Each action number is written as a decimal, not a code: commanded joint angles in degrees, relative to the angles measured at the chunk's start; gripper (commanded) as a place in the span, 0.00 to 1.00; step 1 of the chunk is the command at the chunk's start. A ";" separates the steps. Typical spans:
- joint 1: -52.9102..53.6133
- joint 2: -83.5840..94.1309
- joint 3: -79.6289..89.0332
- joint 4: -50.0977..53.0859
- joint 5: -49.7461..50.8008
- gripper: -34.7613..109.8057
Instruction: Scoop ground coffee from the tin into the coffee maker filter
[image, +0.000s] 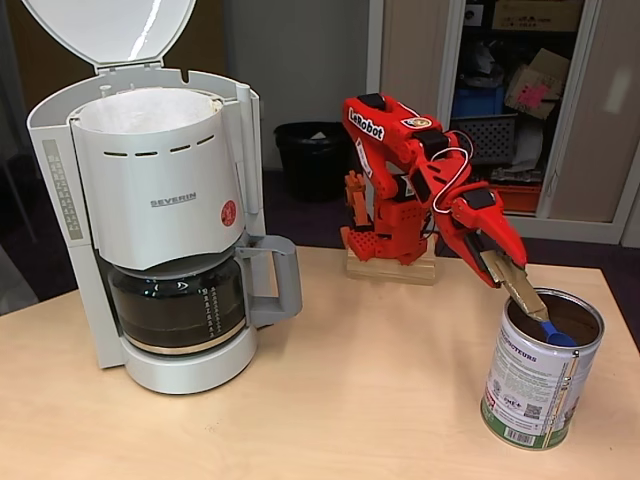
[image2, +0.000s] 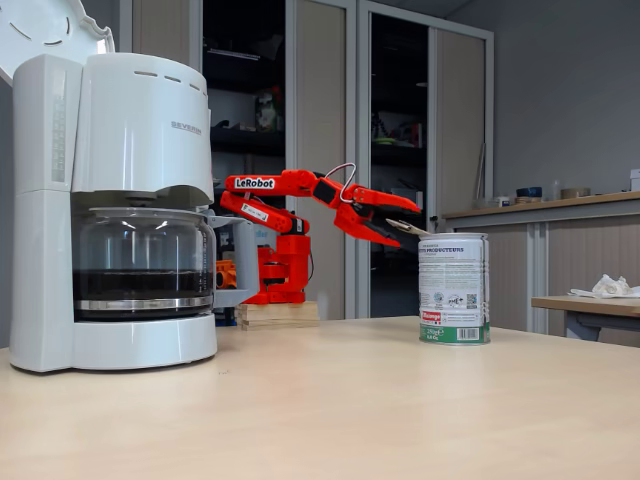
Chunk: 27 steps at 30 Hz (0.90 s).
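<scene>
Tin (image: 540, 370) stands at lower right of the table (image: 350, 400); my gripper (image: 520, 285) is open around a blue scoop (image: 555, 332) dipped inside its dark interior. Open tabletop separates it from the coffee maker (image: 150, 220) at left, whose filter (image: 140, 110) sits uncovered, lid (image: 108, 30) raised.

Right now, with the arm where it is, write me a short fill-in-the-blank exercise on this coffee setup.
1. The gripper is open around a scoop whose blue bowl sits inside the ____.
2. The white lid of the coffee maker stands ____.
3. The glass carafe sits under the filter basket and holds a ____ liquid.
4. In both fixed views the tin stands to the ____ of the coffee maker.

Missing words: tin; open; dark; right
</scene>
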 joint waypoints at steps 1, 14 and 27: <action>-1.05 -1.14 -2.99 -1.23 -0.44 0.42; -1.85 -6.42 -3.96 -5.62 0.09 0.40; -1.05 -7.29 -3.60 -8.26 4.83 0.29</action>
